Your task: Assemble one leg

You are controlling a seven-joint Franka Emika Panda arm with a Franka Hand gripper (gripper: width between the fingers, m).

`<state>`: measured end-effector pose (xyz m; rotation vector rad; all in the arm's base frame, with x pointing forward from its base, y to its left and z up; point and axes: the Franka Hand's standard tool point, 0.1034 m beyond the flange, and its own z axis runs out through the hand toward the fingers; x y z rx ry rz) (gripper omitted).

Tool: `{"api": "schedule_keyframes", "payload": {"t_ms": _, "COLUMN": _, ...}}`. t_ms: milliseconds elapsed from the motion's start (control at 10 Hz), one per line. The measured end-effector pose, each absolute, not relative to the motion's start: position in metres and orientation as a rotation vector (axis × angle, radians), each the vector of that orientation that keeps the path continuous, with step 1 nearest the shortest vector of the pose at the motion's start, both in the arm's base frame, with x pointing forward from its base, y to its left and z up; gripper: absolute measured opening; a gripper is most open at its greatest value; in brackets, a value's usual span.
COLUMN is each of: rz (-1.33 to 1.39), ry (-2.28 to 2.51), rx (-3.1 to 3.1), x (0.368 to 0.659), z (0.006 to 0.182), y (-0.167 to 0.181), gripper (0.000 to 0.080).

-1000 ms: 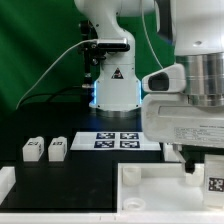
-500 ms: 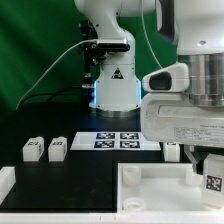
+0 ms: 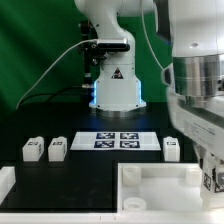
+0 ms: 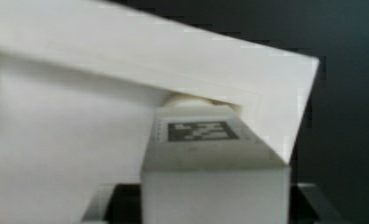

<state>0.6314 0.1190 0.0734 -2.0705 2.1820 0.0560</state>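
Note:
My gripper is at the exterior view's right edge, shut on a leg, a white block with a marker tag. It holds the leg over the near right corner of the large white tray-like piece. In the wrist view the held leg runs up between my dark fingers, tag showing. Its tip is at the corner of the tray-like piece; whether they touch is not clear. Two more legs stand at the left. A third stands right of the marker board.
The marker board lies on the black table in front of the arm's base. A white piece sits at the lower left edge. A green backdrop stands behind.
The gripper has turned and closed on the leg. That has uncovered the leg standing right of the marker board.

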Motion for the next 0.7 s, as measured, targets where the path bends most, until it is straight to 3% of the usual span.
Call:
{"api": "schedule_keyframes", "payload": {"t_ms": 400, "rz": 0.062, "ry": 2.33, "rx": -1.873, "x": 0.6305, "z": 0.0723, "y": 0.1188, "gripper": 0.0295}}
{"api": "schedule_keyframes", "payload": {"t_ms": 500, "rz": 0.047, "ry": 2.237, "rx": -1.987, "x": 0.6307, "z": 0.0722, "y": 0.1192, "gripper": 0.0391}}
{"api": "schedule_keyframes", "payload": {"t_ms": 600, "rz": 0.032, "ry": 2.046, "rx": -2.182, "x": 0.6315, "z": 0.0736, "y": 0.121, "gripper": 0.0567}}
{"api": "schedule_keyframes", "payload": {"t_ms": 700, "rz": 0.008, "ry": 1.778, "rx": -2.404, "x": 0.6319, "z": 0.0739, "y": 0.12, "gripper": 0.0567}}
